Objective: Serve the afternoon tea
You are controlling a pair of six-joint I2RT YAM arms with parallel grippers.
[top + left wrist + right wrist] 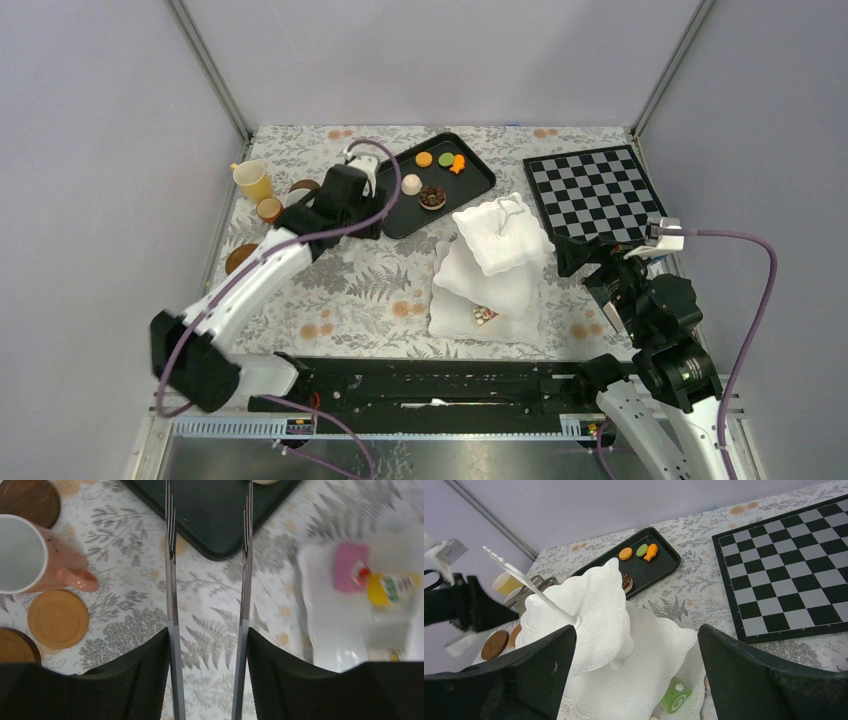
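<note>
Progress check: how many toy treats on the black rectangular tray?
5 on the tray: orange macaron, green macaron, orange fish shape by its far edge; round cream cake, chocolate doughnut nearer. Left arm may hide others.

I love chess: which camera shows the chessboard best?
The top external view: the whole chessboard lies in frame. The right wrist view cuts off its right side; the left wrist view shows none of it.

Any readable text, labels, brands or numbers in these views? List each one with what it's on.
None can be read in any view.
Yellow toy on the stand: some green print, too blurred to read.
Chessboard: plain squares, no letters or numbers visible.
Tray, tongs: no marks visible.
</note>
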